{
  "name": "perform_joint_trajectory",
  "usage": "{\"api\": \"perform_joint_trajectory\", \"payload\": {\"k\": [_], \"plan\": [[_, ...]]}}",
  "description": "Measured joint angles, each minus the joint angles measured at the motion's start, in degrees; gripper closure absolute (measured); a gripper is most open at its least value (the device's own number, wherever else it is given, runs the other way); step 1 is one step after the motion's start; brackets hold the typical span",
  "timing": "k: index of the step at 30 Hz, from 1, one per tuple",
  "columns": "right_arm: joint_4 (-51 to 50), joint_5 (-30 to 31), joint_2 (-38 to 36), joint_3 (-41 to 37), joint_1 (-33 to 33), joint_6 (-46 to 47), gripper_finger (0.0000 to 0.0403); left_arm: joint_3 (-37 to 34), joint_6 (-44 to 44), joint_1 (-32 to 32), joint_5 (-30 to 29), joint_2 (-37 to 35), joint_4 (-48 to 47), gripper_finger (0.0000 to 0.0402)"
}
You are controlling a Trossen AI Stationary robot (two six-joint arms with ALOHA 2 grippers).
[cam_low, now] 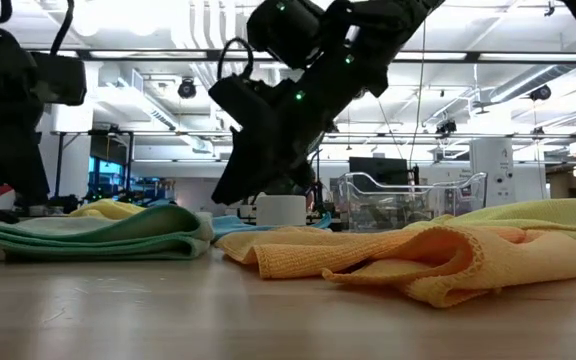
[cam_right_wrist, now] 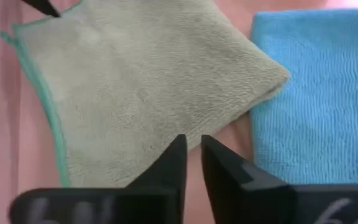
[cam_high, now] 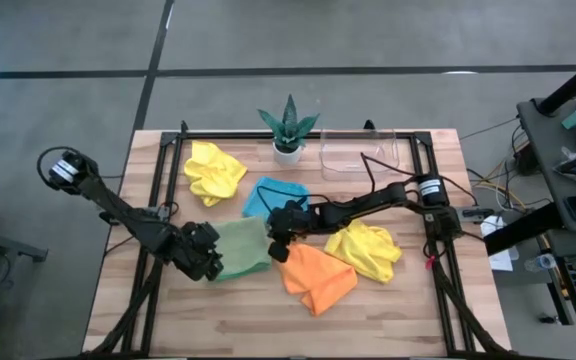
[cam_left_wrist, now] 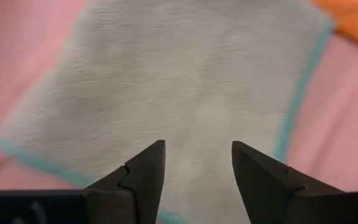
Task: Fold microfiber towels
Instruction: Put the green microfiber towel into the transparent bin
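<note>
folding the green towel (cam_high: 240, 248), which lay doubled at mid-table between our arms, we held the left gripper (cam_left_wrist: 196, 163) released above its near edge; the right gripper (cam_right_wrist: 193, 151) hung nearly closed and empty over its corner beside the blue towel (cam_right_wrist: 319, 93). pressing the crease flat before lifting away seemed wise.

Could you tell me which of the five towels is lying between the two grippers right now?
The sage green towel: it lies flat between the left gripper and right gripper, unlike the yellow, blue and orange ones.

A spiky green potted plant (cam_high: 288, 128) stands just beside what looks like a clear plastic tray (cam_high: 358, 152) on the wooden table (cam_high: 398, 310).
</note>
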Motion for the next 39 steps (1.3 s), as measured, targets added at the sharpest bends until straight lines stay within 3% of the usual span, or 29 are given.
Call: {"api": "perform_joint_trajectory", "payload": {"k": [10,17,24,39], "plan": [[0.9,-0.1,0.1,0.0,-0.6,10.4,0.0234,-0.1,0.0,1.0,0.5,4.3,-0.9,0.0327],[2.3,0.1,0.2,0.0,-0.4,11.5,0.0188,-0.1,-0.1,1.0,1.3,10.6,-0.6,0.0395],[7.6,0.1,4.6,0.0,0.0,12.1,0.0169,0.2,-1.6,1.0,0.9,14.2,0.0,0.0398],[13.1,0.2,8.6,0.2,-0.2,11.7,0.0159,0.1,-1.6,1.0,-2.3,14.6,1.0,0.0398]]}}
